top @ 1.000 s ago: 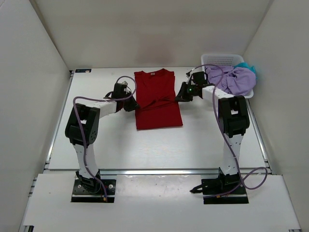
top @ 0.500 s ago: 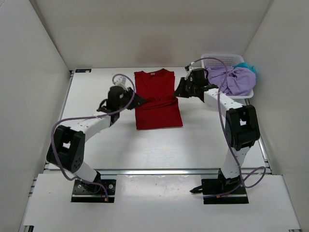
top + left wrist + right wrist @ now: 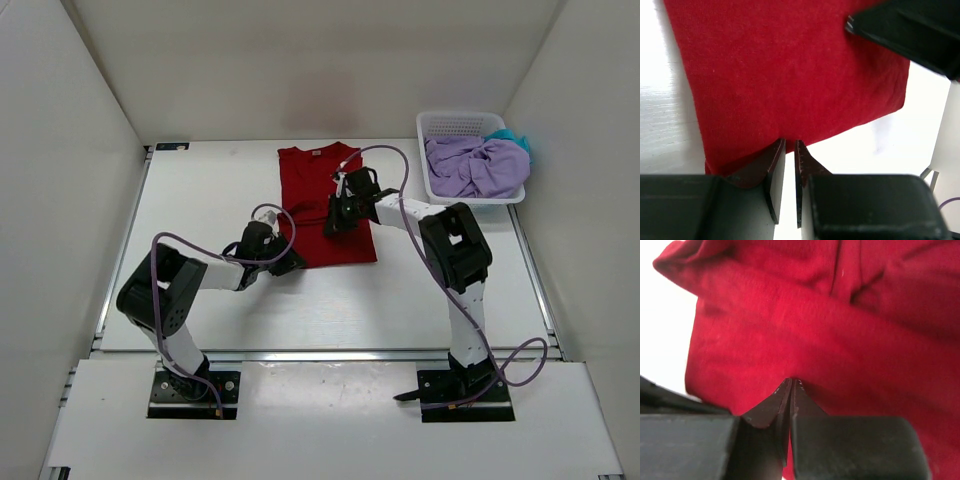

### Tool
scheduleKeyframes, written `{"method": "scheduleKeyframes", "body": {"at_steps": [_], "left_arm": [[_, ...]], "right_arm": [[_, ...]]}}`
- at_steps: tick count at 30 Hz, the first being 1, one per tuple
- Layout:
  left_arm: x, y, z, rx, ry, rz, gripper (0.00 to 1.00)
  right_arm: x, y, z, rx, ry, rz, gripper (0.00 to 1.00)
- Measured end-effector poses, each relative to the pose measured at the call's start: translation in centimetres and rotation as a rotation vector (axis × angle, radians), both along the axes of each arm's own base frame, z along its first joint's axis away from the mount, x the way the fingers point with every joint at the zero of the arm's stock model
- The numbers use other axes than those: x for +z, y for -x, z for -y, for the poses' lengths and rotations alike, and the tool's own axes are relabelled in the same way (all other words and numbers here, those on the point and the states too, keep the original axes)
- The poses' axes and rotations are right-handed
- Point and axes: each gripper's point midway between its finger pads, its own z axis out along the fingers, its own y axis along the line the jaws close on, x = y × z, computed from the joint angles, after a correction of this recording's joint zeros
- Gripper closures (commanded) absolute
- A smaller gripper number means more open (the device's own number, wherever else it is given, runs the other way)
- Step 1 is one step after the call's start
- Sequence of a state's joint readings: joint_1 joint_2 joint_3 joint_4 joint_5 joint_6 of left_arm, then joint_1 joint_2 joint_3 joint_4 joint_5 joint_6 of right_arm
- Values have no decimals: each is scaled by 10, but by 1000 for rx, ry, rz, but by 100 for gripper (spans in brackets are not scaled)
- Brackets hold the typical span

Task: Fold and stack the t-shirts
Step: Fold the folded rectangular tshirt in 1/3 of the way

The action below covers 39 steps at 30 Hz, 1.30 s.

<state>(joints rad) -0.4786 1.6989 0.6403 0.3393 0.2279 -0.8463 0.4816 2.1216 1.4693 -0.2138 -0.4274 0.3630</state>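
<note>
A red t-shirt [image 3: 318, 180] lies flat at the middle back of the table, folded narrow, collar away from me. My left gripper [image 3: 287, 263] is low at its near left corner; in the left wrist view its jaws [image 3: 789, 141] stand a narrow gap apart at the red hem [image 3: 790, 65], with white table showing between them. My right gripper [image 3: 333, 222] is over the shirt's middle right, shut, its tips [image 3: 792, 381] pressed onto wrinkled red cloth [image 3: 840, 340]. A lavender t-shirt [image 3: 475, 165] and a teal t-shirt [image 3: 515, 137] are bunched in the basket.
The white mesh basket [image 3: 455, 118] stands at the back right corner. White walls close in the table on the left, back and right. The right arm's black gripper body [image 3: 910, 30] shows at the top right of the left wrist view.
My left gripper has swung from the shirt's left side down to its near left corner. My right gripper has moved from the shirt's right edge onto its middle and closed fully.
</note>
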Motion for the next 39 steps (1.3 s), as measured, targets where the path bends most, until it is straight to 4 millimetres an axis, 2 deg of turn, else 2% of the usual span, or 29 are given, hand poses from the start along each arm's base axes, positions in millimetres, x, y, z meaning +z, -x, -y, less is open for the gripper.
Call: {"method": "scheduleKeyframes", "body": {"at_steps": [11,14,17,20,22,24,26,28,31,33,35,37,39], "left_arm": [[-1,7,-12,8,12,37,75],[-1,9,-14,7,14,38,76],[1,12,-17,2,3,31,76],[2,20,-19,-8,-14,17,76],[4,24,-21,-11,-18,14,75],[11,25,-23,-10,-14,21,75],[21,23,-24,-6,-4,44,74],[30,18,-25,-2,1,61,75],[36,11,-26,-1,-9,73,73],[37,10,-31,6,-22,76,68],[35,10,-40,25,-29,71,66],[29,10,-54,60,-36,58,64],[21,13,-66,91,-45,36,63]], "right_arm": [[-10,-43,-13,-45,11,52,99],[-6,-68,-16,-78,6,82,100],[5,-110,-20,-117,-10,125,100],[30,-154,-18,-157,-26,203,100],[46,-164,-12,-166,-11,224,100],[60,-165,-3,-168,14,235,100],[66,-154,4,-159,52,220,100],[68,-129,10,-144,97,195,100],[68,-67,28,-115,131,142,100],[74,-20,41,-96,107,118,100],[82,12,62,-110,60,120,100],[85,28,82,-144,23,129,100],[78,36,99,-176,-15,128,99]]}}
